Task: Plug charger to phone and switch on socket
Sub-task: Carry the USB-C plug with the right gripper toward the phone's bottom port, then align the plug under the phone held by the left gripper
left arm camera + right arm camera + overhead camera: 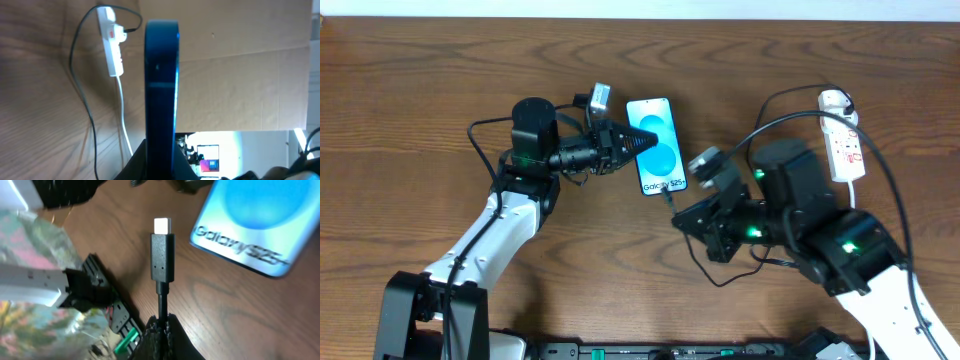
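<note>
Left tool (pixel 638 141) grips phone (pixel 661 163), right tool (pixel 162 323) charger (pixel 162 257), over wooden table (pixel 420 100).

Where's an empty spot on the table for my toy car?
Bare wood on the table: far left, beyond the left arm, and the near strip between both arms. Crowded: the middle, where left gripper and right gripper meet phone and charger, and the right, around the socket.

Overhead camera is looking straight down on the table (pixel 400 60), framing phone (pixel 657 145) and socket (pixel 847 150) from well above. Left wrist camera is sitting close against the phone's edge, facing across the tabletop toward the socket. Right wrist camera is looking along the charger (pixel 162 255) at close range, catching the phone's lower end. All three views are sharing the phone.
</note>
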